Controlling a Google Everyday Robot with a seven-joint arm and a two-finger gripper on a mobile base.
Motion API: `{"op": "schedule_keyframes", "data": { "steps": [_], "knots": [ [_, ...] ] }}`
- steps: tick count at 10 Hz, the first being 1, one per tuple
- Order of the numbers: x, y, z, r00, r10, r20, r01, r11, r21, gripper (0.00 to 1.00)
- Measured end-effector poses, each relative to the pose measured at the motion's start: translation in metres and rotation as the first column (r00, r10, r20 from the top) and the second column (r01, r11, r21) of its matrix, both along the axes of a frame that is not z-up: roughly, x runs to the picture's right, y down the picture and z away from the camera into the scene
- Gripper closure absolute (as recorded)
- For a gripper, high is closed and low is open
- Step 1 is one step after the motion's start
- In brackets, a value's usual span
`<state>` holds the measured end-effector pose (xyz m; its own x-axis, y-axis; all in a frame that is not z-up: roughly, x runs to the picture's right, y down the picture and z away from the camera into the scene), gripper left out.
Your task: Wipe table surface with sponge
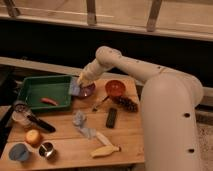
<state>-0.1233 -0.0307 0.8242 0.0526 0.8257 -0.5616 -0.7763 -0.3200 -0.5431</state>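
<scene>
The robot's white arm (165, 100) reaches from the right, its forearm angling down toward the green tray (45, 79). The wooden table (131, 136) carries everything. The tray sits at its far left corner and holds a small orange-red item (48, 101).

The gripper (80, 83) hangs at the tray's right edge, over or touching a purple dish (87, 91) just beside the tray. Whether its jaws are apart or closed, or grip anything, cannot be told. Which item is the sponge cannot be told either.

Further right of the tray stands a red bowl (115, 88), with a brown cone-like thing (127, 103) near it. A dark flat bar (111, 117) lies in front of these.

In front of the tray's right corner is a crumpled pale cloth (80, 120), and in front of that a yellow item (105, 150). In front of the tray's left half lie a black-handled tool (40, 123), an orange fruit (33, 136), a blue cup (19, 152) and a metal cup (47, 149).
</scene>
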Motion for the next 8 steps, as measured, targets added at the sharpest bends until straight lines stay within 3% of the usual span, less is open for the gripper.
{"op": "schedule_keyframes", "data": {
  "steps": [2, 3, 8],
  "knots": [
    [-0.004, 0.019, -0.008, 0.986, -0.114, 0.121, 0.118, 0.9927, -0.026, 1.0],
    [-0.003, 0.025, -0.011, 0.978, -0.142, 0.154, 0.148, 0.9884, -0.032, 1.0],
    [-0.003, 0.028, -0.011, 0.974, -0.16, 0.162, 0.167, 0.9856, -0.027, 1.0]
  ]
}}
